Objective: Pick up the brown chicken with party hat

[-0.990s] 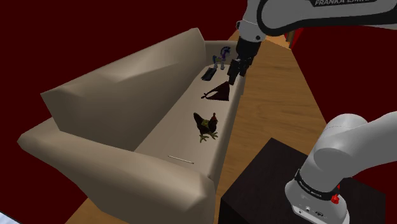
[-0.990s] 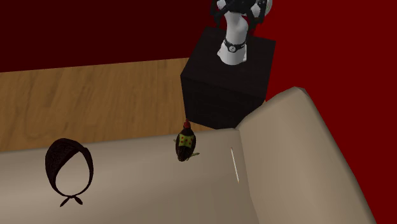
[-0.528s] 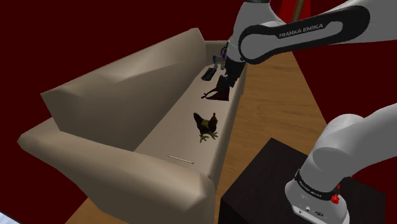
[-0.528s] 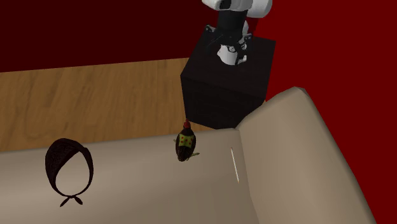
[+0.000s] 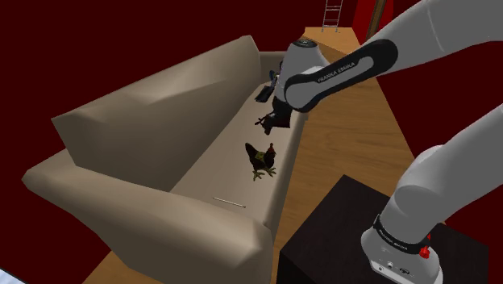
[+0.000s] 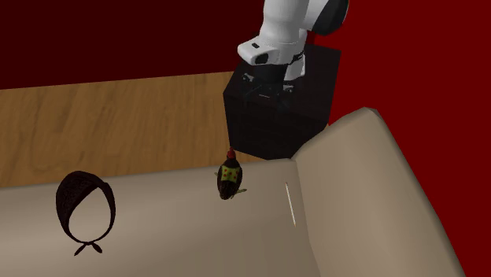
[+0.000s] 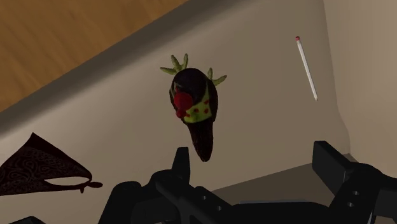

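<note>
The brown chicken (image 5: 261, 159) stands on the beige sofa's seat (image 5: 218, 161), near the front edge, with a red comb and a yellow-green spotted hat. From the second exterior view the chicken (image 6: 229, 179) sits near the seat's front edge. My gripper (image 5: 276, 115) hangs above the seat, high up near the chicken. In the wrist view the gripper (image 7: 254, 164) is open, its fingers (image 7: 181, 163) wide apart with nothing between them. The chicken (image 7: 196, 108) lies beyond the fingertips, closer to one finger than the other, untouched.
A dark patterned bandana (image 6: 85, 206) lies on the seat past the chicken, and a thin pale stick (image 6: 290, 203) lies near the armrest (image 5: 201, 226). Small dark items (image 5: 263, 93) sit at the sofa's far end. The black stand (image 6: 279, 102) and wood floor (image 5: 355, 121) border the sofa's front.
The arm has swung down and in over the sofa. The hand dropped but is still high up, closer to the chicken. The chicken has not moved.
</note>
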You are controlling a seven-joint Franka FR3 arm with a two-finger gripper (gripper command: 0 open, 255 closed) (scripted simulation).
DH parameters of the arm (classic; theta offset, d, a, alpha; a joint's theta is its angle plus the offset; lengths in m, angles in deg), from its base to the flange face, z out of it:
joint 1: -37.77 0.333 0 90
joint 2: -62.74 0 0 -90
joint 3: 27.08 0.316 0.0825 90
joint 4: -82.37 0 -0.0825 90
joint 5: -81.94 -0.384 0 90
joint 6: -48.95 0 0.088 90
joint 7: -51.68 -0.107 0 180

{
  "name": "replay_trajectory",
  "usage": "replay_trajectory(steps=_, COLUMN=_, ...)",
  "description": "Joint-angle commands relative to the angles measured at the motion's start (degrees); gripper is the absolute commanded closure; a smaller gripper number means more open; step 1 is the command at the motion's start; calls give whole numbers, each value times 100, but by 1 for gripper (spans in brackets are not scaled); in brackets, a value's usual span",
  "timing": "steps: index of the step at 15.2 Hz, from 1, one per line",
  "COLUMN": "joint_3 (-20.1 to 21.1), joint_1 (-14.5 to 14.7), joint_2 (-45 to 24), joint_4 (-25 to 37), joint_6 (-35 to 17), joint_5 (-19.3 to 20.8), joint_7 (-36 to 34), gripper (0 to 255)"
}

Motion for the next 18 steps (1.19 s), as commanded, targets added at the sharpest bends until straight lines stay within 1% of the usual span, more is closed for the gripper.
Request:
replay_trajectory(steps=1, joint_3=30, joint_1=-80, joint_2=-464, joint_4=81, joint_6=-468, joint_5=101, joint_7=-94, gripper=0)
replay_trajectory(steps=5, joint_3=87, joint_1=-248, joint_2=-1390, joint_4=319, joint_6=-1283, joint_5=428, joint_7=-386, gripper=0)
replay_trajectory(steps=8, joint_3=69, joint_1=-338, joint_2=-2108, joint_4=603, joint_6=-1805, joint_5=822, joint_7=-722, gripper=0)
replay_trajectory(steps=10, joint_3=-9, joint_1=-342, joint_2=-2588, joint_4=842, joint_6=-2104, joint_5=1137, joint_7=-992, gripper=0)
replay_trajectory(steps=14, joint_3=-334, joint_1=-172, joint_2=-3536, joint_4=1427, joint_6=-2596, joint_5=1671, joint_7=-1486, gripper=0)
replay_trajectory(steps=18, joint_3=-668, joint_1=44, joint_2=-4463, joint_4=2130, joint_6=-2967, joint_5=1892, joint_7=-1767, gripper=0)
